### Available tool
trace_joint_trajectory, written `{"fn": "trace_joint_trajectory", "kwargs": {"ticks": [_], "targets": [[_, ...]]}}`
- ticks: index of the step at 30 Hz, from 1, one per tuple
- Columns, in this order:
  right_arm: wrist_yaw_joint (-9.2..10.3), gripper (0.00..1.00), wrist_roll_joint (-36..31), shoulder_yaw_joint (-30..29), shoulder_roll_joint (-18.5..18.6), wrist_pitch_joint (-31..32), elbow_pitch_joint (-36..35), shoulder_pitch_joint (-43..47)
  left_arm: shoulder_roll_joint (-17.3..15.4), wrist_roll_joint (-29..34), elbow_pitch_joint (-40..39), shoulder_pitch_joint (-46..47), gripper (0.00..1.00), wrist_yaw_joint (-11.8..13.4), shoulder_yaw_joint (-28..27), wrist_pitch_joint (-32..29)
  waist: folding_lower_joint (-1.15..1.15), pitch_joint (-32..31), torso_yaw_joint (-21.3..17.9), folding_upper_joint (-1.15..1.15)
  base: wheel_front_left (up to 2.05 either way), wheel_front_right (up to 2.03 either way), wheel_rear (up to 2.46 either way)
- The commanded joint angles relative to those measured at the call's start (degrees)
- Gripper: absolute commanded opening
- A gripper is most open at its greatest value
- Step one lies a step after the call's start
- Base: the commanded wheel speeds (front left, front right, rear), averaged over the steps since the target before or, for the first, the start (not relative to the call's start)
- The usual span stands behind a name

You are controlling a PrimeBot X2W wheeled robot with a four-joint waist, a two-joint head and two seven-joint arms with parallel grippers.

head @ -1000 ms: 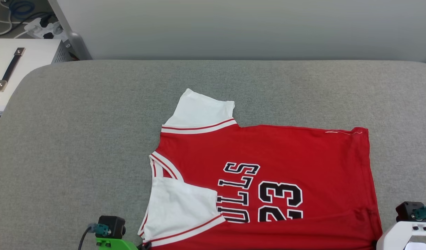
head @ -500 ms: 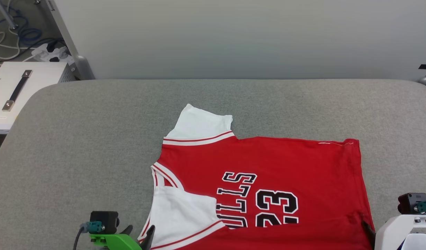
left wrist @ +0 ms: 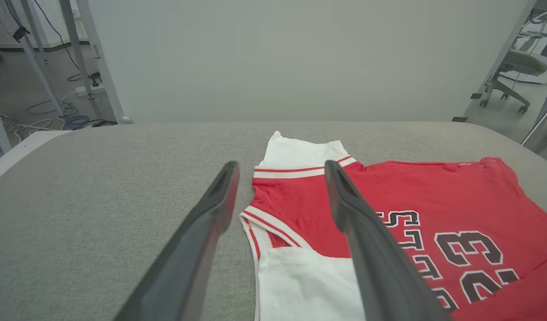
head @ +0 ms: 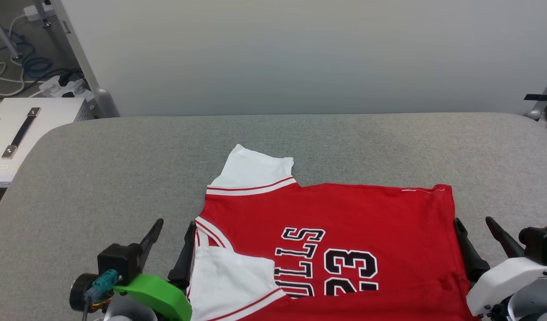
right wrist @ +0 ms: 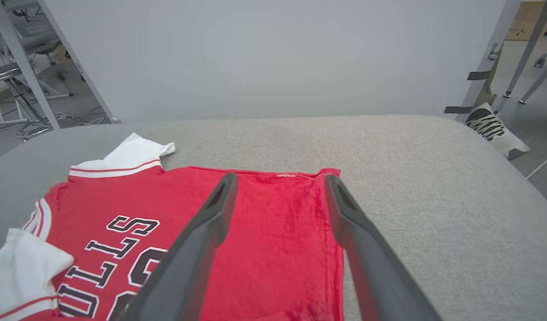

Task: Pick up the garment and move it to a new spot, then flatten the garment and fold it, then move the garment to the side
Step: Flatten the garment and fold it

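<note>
Red white-sleeved garment (head: 367, 214) lying flat, coarse grey woven surface (head: 100, 178), rounded corners

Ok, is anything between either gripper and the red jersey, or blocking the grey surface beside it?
Nothing visible does. The open left gripper sits at the collar end of the red basketball shirt with white sleeves, the open right gripper at its hem end, and the grey fabric surface beside it shows no other object.

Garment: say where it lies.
The garment lies on the grey cushion, low and right of centre in the head view, between the left gripper and the right gripper.
</note>
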State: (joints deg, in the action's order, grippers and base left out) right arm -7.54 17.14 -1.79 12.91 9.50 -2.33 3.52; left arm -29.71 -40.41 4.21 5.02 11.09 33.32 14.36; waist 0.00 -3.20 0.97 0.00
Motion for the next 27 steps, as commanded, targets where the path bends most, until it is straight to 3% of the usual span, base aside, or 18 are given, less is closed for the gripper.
{"fn": "trace_joint_trajectory", "kwargs": {"ticks": [1, 3, 7, 11, 12, 13, 18, 23, 27], "targets": [[0.05, 1.0, 1.0, 0.1, -0.6, -2.4, -0.4, 0.1, 0.9, 1.8, -0.6, -0.3, 1.0, 0.3, -1.4, 0.5, 0.0, 0.0, 0.0, 0.0, 0.0, 0.0, 0.0], [0.05, 1.0, 1.5, -0.1, -1.2, -5.7, -0.1, 0.7, 3.0, 4.6, -2.6, -1.2, 1.0, 0.1, -4.9, 0.6, 0.0, 0.1, 0.1, 0.0, 0.0, 0.0, 0.0], [0.05, 1.0, 0.9, -0.3, -2.3, -11.6, 0.4, 1.6, 7.5, 10.5, -5.0, -4.7, 1.0, -2.9, -10.8, 0.6, 0.0, 0.5, 0.1, 0.0, 0.0, 0.0, 0.0], [0.05, 1.0, -0.5, -0.4, -3.4, -15.1, 1.0, 1.8, 11.7, 15.5, -5.8, -7.2, 1.0, -6.9, -15.7, 0.6, 0.0, 1.4, -0.3, 0.0, 0.0, 0.0, 0.0], [0.05, 1.0, -1.3, -0.4, -3.9, -16.4, 1.6, 1.4, 13.9, 18.2, -5.1, -7.8, 1.0, -10.0, -18.2, 0.6, 0.0, 2.2, -0.7, 0.0, 0.0, 0.0, 0.0], [0.05, 1.0, -1.5, -0.3, -4.1, -16.8, 1.8, 1.3, 14.7, 19.0, -4.7, -7.9, 1.0, -11.2, -19.0, 0.6, 0.0, 2.5, -0.8, 0.0, 0.0, 0.0, 0.0], [0.05, 1.0, -2.4, -0.6, -4.8, -18.1, 1.4, 0.4, 18.0, 22.3, -4.9, -6.9, 1.0, -14.7, -23.2, 0.6, 0.0, 5.0, -2.0, 0.0, 0.0, 0.0, 0.0], [0.05, 1.0, -2.5, -0.6, -5.5, -18.4, 0.0, -0.9, 18.2, 24.4, -3.3, -3.2, 1.0, -17.1, -24.1, 0.6, 0.0, 8.4, -3.5, 0.0, 0.0, 0.0, 0.0], [0.05, 1.0, -3.1, -0.1, -6.1, -18.0, -1.2, -2.6, 15.8, 23.2, 1.1, 3.7, 1.0, -18.1, -22.8, -0.2, 0.0, 12.0, -5.3, 0.0, 0.0, 0.0, 0.0]]}}
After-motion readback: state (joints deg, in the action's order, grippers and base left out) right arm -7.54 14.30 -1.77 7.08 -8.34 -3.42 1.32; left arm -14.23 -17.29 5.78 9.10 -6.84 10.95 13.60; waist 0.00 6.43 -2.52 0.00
